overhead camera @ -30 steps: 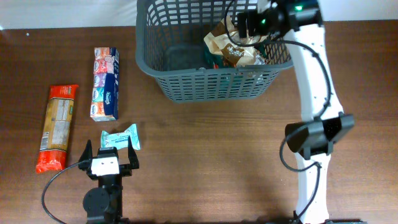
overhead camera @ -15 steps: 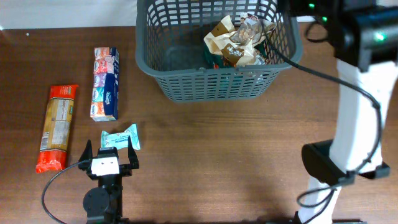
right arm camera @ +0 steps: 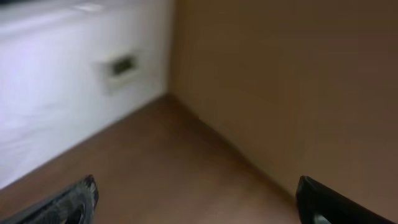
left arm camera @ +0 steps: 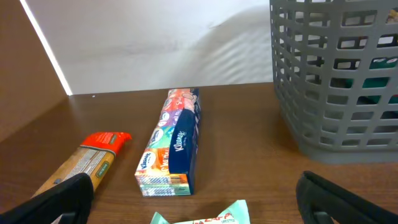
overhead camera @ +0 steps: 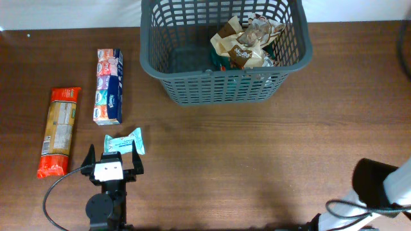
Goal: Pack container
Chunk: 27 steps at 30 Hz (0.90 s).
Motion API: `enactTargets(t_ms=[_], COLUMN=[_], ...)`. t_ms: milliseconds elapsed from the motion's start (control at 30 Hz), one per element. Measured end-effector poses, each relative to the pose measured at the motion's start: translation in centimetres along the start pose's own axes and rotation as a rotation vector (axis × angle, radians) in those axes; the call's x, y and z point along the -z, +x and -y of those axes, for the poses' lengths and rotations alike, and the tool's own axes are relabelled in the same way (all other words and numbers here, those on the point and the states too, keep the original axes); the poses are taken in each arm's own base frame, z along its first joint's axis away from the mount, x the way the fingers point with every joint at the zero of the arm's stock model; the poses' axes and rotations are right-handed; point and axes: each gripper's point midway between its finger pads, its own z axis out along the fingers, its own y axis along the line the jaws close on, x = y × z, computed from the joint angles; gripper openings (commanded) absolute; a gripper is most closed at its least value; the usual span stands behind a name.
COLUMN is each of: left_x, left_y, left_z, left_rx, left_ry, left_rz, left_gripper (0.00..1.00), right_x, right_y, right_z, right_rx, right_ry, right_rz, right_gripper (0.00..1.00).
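Large dark grey slotted plastic basket [overhead camera: 225, 86] sat top centre of overhead view, crumpled brown packets [overhead camera: 247, 42] in its right part. Left gripper [overhead camera: 113, 156], lower left, stood spread, empty; small teal packet [overhead camera: 125, 142] just beside. Right gripper [right arm camera: 199, 205] was spread wide too.

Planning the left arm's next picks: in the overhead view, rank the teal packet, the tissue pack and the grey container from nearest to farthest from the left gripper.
Measured from the left gripper:
1. the teal packet, just ahead of its open fingers.
2. the tissue pack, farther up the table's left side.
3. the container, at the far edge, off to the right.
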Motion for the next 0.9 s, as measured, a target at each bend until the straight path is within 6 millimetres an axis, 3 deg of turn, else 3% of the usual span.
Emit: enactTargets(t_ms=[167, 433, 600, 800, 900], left_x=[0.0, 0.0, 0.0, 0.0, 0.0], left_y=[0.0, 0.0, 0.0, 0.0, 0.0], left_z=[0.0, 0.0, 0.0, 0.0, 0.0], left_rx=[0.0, 0.0, 0.0, 0.0, 0.0], left_ry=[0.0, 0.0, 0.0, 0.0, 0.0], left_rz=[0.0, 0.0, 0.0, 0.0, 0.0], left_gripper=[0.99, 0.99, 0.99, 0.99, 0.99], right_x=[-3.2, -6.8, -10.2, -14.8, -15.8], right_y=[1.6, 4.8, 8.5, 15.6, 18.4], right_z=[4.7, 7.3, 6.3, 4.1, 3.6], right_rx=[-0.084, -0.141, -0.129, -0.087, -0.068], right_ry=[0.107, 0.169, 0.166, 0.141, 0.138], right_rz=[-0.093, -0.23, -0.367, -0.587, -0.668], right_gripper=[0.99, 0.99, 0.99, 0.99, 0.99])
